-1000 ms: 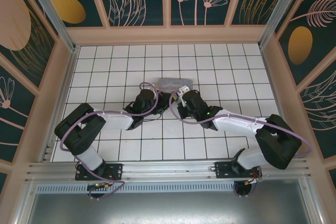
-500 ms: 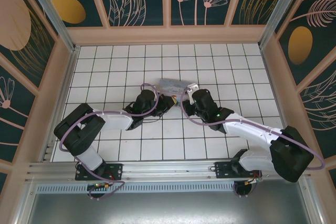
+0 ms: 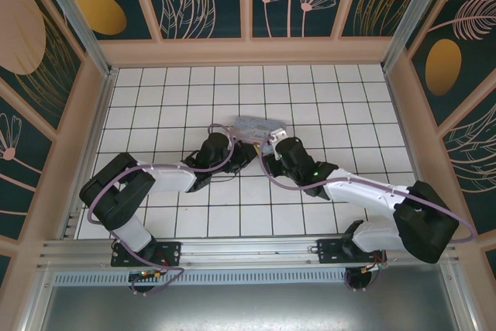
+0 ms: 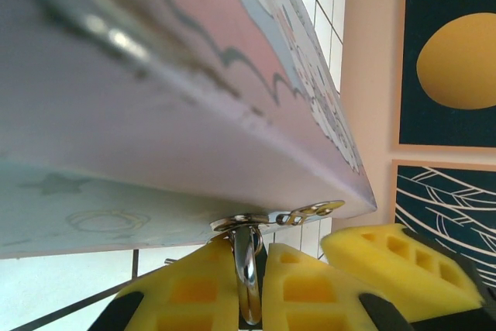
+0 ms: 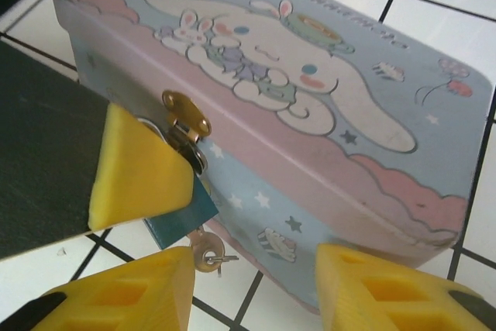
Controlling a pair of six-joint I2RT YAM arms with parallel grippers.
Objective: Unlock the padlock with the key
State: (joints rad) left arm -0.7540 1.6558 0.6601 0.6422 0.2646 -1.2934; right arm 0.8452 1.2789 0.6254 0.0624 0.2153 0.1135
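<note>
The teal padlock (image 5: 180, 218) hangs from the brass hasp (image 5: 186, 118) on the front of the pastel cartoon tin box (image 5: 325, 83). The small brassy key (image 5: 205, 255) sticks out of the padlock's underside. My left gripper (image 4: 249, 249) is shut on the padlock's silvery shackle (image 4: 248, 277); one of its yellow pads (image 5: 139, 168) covers the top of the padlock. My right gripper (image 5: 252, 284) is open in front of the box, its left finger (image 5: 116, 300) just beside the key, not touching it. From above, the left gripper (image 3: 246, 150) and right gripper (image 3: 271, 139) meet at the box (image 3: 256, 124).
The box sits mid-table on white tiles (image 3: 325, 98), with open floor behind it and to both sides. Peach frame walls (image 3: 93, 114) enclose the workspace. The right gripper's yellow finger (image 4: 395, 269) lies close beside the left gripper's pads.
My right gripper went from shut to open, letting go of the key. Its arm swung a little right, then came back toward the box. The left arm stayed put.
</note>
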